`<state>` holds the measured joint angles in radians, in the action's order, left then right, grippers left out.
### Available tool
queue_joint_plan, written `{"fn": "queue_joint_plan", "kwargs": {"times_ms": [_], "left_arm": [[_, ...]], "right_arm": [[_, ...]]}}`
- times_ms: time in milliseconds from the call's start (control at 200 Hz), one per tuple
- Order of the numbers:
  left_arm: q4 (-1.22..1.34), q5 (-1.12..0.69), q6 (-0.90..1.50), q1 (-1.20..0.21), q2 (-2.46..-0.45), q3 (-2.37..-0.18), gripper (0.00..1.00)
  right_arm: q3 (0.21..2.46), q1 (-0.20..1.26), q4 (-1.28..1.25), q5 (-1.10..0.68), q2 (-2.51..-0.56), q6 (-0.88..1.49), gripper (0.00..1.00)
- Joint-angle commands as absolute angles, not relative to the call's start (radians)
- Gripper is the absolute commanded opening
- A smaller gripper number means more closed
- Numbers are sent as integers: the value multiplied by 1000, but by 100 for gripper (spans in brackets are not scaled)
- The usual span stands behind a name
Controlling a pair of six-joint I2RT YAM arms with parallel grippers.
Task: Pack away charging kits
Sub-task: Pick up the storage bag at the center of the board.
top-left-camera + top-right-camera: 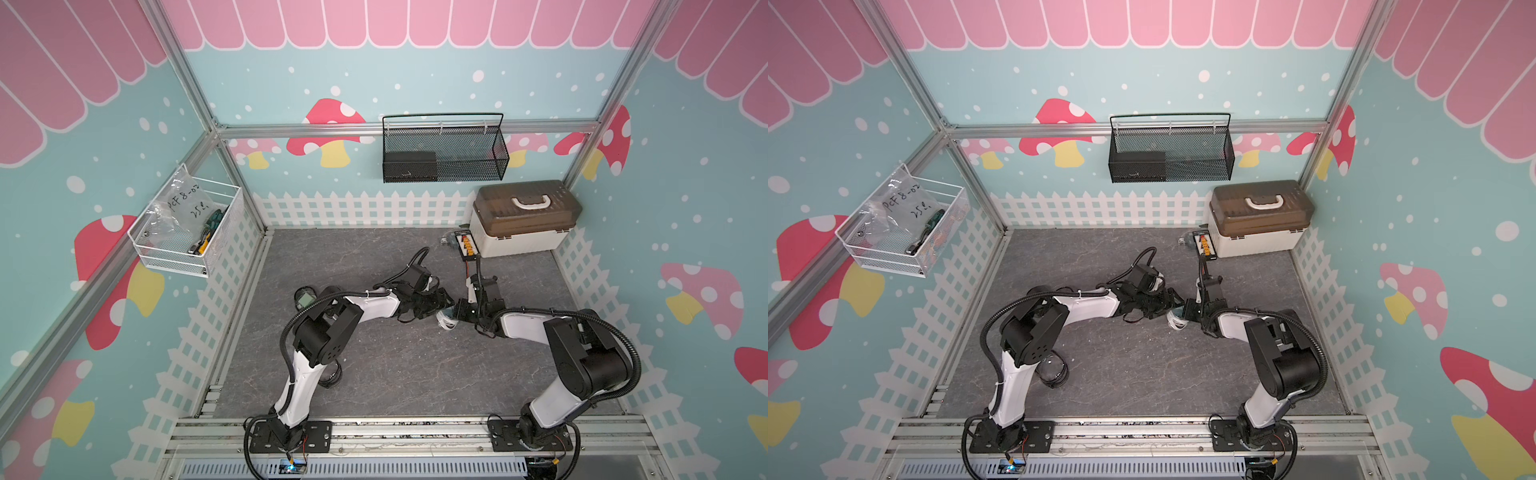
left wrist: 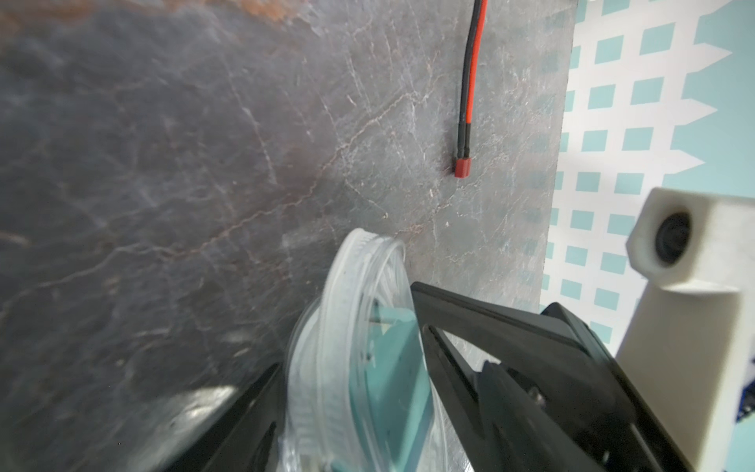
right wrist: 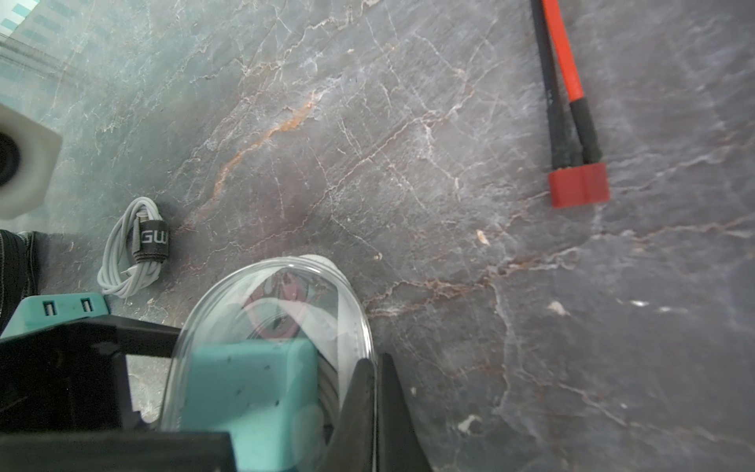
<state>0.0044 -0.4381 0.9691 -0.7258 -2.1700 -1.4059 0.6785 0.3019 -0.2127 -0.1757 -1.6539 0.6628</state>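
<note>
The right claw [image 3: 376, 367] pinches the rim of the clear oval plastic pouch [image 3: 286, 294], near the middle of the grey table [image 1: 374, 374]. The small teal cube charger [image 3: 245, 388] sits inside. The left claw [image 1: 442, 302] stands wide at the pouch's mouth. It should back out slowly so the charger does not slip out.

Charger [image 3: 245, 388] teal, pouch [image 3: 286, 278] clear, tabletop [image 3: 449, 245] grey with pale veins.

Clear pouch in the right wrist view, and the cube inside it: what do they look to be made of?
Clear pouch: transparent plastic, likely flexible, with a glossy finish. You can see through it, it carries reflections, and its rim is whitish. Teal cube: probably hard plastic with a matte finish. It is opaque and flat-faced, with small dark specks.
</note>
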Motion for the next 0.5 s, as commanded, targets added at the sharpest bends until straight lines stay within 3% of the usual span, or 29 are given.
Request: {"fn": "queue_joint_plan", "kwargs": {"times_ms": [0, 495], "left_arm": [[9, -457, 1012, -730, -2231, -1374, 73], [26, -483, 1034, -724, -2317, -1408, 59]], "right_arm": [[675, 315, -175, -206, -1700, 667, 0], [669, 319, -190, -221, -1677, 674, 0]]}}
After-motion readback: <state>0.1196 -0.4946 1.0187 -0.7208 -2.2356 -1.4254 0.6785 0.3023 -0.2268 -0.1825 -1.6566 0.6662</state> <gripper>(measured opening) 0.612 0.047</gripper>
